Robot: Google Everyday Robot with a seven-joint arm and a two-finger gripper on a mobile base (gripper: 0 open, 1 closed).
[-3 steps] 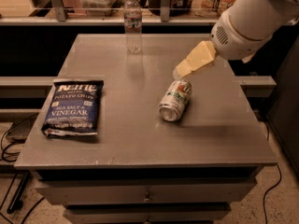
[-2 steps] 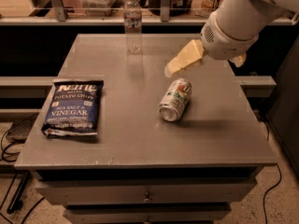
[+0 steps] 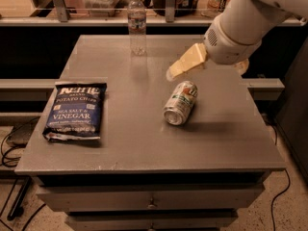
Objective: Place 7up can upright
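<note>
The 7up can (image 3: 181, 103) lies on its side near the middle right of the grey table (image 3: 144, 143), its shiny end facing the front. My gripper (image 3: 206, 71) hovers just above and behind the can, coming in from the upper right on the white arm (image 3: 245, 23). One tan finger (image 3: 185, 62) points down and left, and the other tan finger (image 3: 243, 66) shows behind the wrist. The gripper is open, empty and not touching the can.
A blue chip bag (image 3: 76, 110) lies flat at the table's left front. A clear water bottle (image 3: 137, 25) stands upright at the back centre. Shelves with clutter run behind the table. Drawers sit below the front edge.
The arm and gripper have shifted a little to the left above the can. The can, bag and bottle have not moved.
</note>
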